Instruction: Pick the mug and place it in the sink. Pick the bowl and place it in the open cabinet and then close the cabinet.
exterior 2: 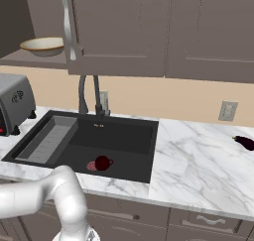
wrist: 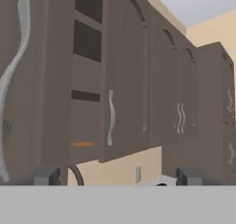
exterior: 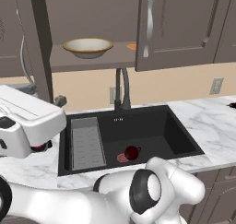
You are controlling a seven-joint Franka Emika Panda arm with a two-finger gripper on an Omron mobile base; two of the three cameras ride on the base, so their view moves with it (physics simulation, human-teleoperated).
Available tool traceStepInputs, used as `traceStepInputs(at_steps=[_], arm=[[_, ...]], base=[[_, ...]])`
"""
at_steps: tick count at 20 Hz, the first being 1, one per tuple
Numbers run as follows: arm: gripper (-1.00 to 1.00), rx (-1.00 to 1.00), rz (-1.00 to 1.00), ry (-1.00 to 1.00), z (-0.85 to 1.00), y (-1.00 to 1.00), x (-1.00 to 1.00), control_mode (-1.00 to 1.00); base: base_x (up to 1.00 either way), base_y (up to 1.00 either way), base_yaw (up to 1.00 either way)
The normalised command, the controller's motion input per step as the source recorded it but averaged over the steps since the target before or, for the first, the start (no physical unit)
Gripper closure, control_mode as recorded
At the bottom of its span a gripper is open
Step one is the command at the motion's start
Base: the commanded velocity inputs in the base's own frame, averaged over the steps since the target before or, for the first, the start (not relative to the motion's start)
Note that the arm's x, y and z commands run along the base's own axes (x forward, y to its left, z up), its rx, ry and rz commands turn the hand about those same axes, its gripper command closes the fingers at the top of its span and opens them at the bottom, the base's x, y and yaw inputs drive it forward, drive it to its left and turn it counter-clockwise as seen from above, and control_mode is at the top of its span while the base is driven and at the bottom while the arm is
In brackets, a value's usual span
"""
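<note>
1. Cabinet: dark brown wall unit, standing open; this is the item you have left to deal with. The open door shows edge-on at the left of the left base view, with the brown shelf exposed behind it. Judged handling: a stiff, hinged panel, light to swing; push on its flat face near the free edge, or hook the long silver handle that runs down the left of the hand view.
2. Bowl: wide, tan with a cream inside, upright on the cabinet shelf, just beside a small orange patch. Looks placed; nothing more needed here.
3. Mug: dark red, glossy, on the floor of the sink, touching or just beside the red drain. Looks placed.
4. Tool: fingertips spread wide apart, nothing between them, aimed up at the cabinet fronts from left of the opening.
5. Faucet: dark, curved, behind the basin.
6. Grey ribbed tray: in the sink's left part.
7. Toaster: silver, on the marble tabletop, left of the sink.
8. Eggplant: far right of the tabletop, well apart.
</note>
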Motion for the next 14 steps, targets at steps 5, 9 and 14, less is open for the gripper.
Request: traceStepInputs(at_steps=[5, 9, 14], arm=[[-1.00, -0.03, -0.03, -0.04, -0.01, 0.43, 0.08, -1.00], [-1.00, -0.03, -0.03, -0.01, -0.06, 0.34, 0.32, -1.00], [-1.00, -0.03, -0.05, -0.01, -0.07, 0.07, 0.62, -1.00]], base=[[0.00, 0.00, 0.00], [0.00, 0.00, 0.00], [0.00, 0.00, 0.00]])
